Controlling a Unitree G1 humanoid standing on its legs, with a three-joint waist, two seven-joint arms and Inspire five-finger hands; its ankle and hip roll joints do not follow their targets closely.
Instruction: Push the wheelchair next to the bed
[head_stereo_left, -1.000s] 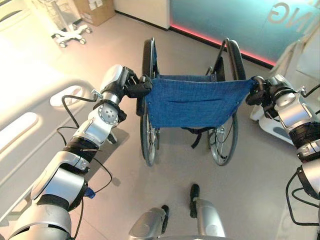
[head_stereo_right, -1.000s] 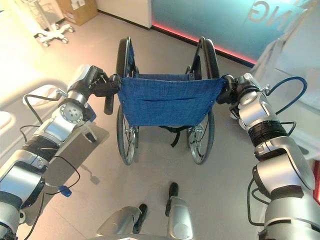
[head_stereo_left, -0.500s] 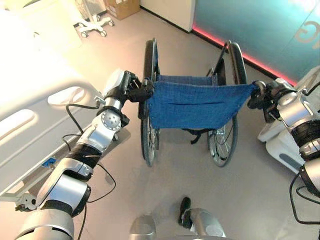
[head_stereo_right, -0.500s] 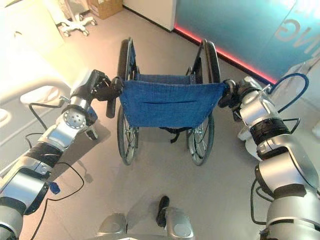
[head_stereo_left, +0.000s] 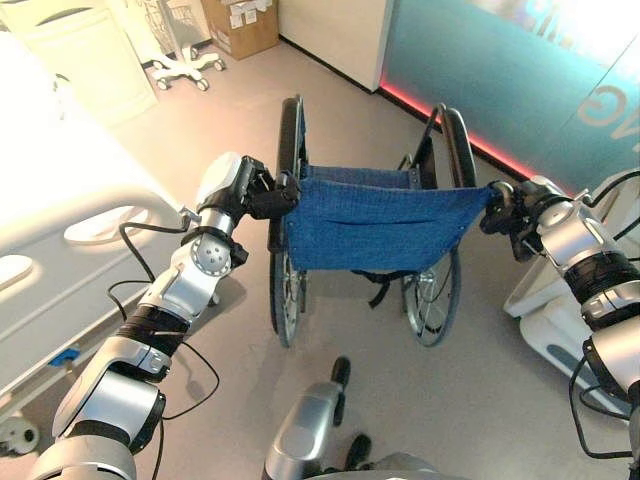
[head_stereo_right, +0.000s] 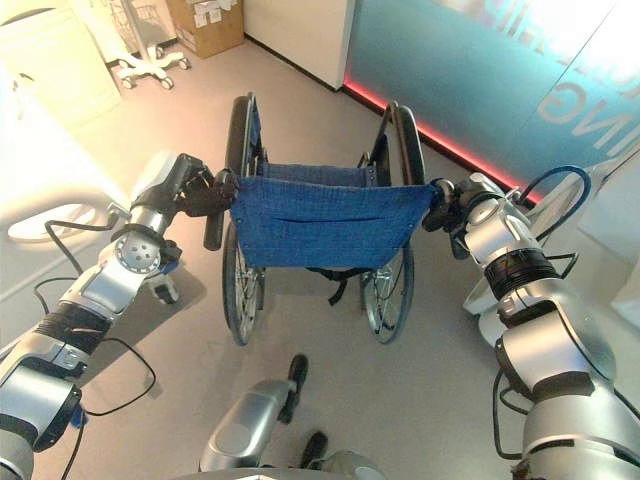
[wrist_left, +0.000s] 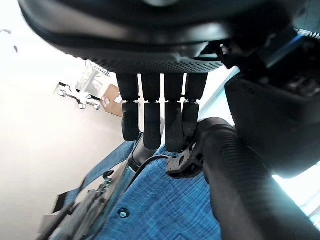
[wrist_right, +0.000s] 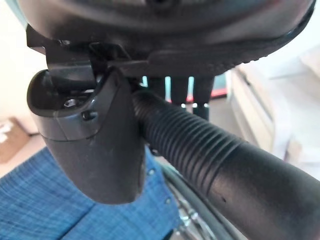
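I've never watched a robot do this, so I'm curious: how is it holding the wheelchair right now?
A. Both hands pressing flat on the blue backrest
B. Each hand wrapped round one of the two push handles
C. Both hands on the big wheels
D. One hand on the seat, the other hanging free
B: the left hand and the right hand each curl round a push handle at either side of the wheelchair's blue backrest.

Counted one wheelchair (head_stereo_left: 372, 225), one bed (head_stereo_left: 60, 215), one cardboard box (head_stereo_left: 243, 22), one wheeled stand (head_stereo_left: 180, 62), two hands.
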